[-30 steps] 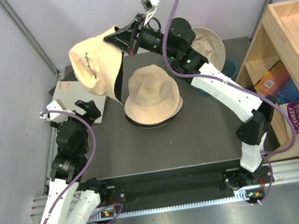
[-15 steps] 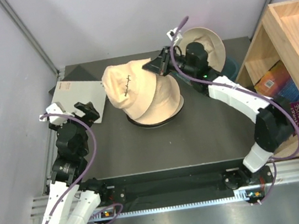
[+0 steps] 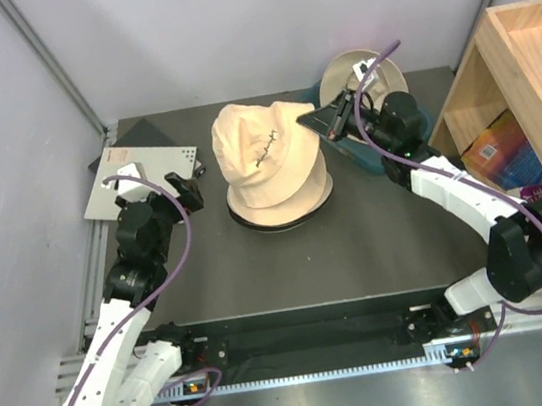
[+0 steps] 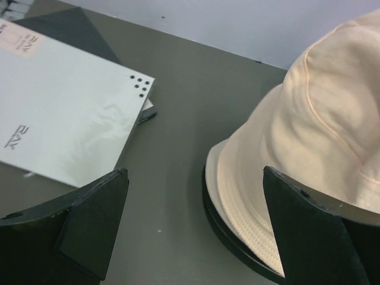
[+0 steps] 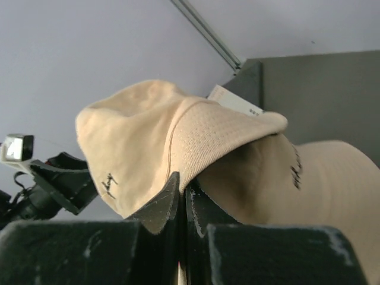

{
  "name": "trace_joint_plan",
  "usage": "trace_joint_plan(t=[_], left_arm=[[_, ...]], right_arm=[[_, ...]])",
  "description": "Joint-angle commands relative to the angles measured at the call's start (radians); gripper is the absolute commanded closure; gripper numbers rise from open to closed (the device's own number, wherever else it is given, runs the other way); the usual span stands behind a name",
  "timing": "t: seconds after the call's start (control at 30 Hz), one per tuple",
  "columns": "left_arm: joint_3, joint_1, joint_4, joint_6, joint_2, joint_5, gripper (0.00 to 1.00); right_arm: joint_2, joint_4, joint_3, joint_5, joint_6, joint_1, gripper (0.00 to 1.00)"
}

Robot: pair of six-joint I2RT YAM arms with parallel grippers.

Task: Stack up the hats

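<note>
Seen from above, a dark table [image 3: 378, 248] holds a stack of hats [image 3: 285, 196] near its middle. In the stack a beige bucket hat sits on a black hat [image 4: 218, 230], of which only a thin dark brim edge shows underneath.

A cream hat [image 3: 258, 149] with a short line of dark stitching is draped on top of the stack, tilted and leaning towards the back left. The right gripper [image 3: 325, 120] reaches in from the right, with its jaws pressed together on the brim of this hat. In the right wrist view the fabric folds up and over the closed fingers [image 5: 169, 199].

The left gripper [image 4: 195, 178] is held well above the left side of the table. Its jaws are spread wide and hold nothing. It points at the bare gap between a white booklet [image 3: 136, 176] and the stack, and touches neither.

Another cream hat [image 3: 348, 71] is at the back right with its hollow inside turned up, by a teal tub [image 3: 358, 153] that is mostly hidden behind the right arm. A wooden shelf [image 3: 523, 56] holding books stands just off the table's right edge.
</note>
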Motion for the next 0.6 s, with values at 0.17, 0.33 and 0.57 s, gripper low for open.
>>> trace_joint_plan(t=[0.17,0.33,0.57], left_arm=[[-0.018,0.001,0.208,-0.036,0.088,0.133,0.01],[-0.035,0.001,0.277,-0.084,0.134,0.185,0.02],[-0.076,0.001,0.382,-0.186,0.166,0.257,0.04]], right_arm=[[-0.046,0.079,-0.119,-0.037,0.029,-0.103,1.00],[-0.008,0.080,-0.164,-0.047,0.021,-0.126,1.00],[0.041,0.125,-0.237,-0.047,0.020,-0.164,0.99]])
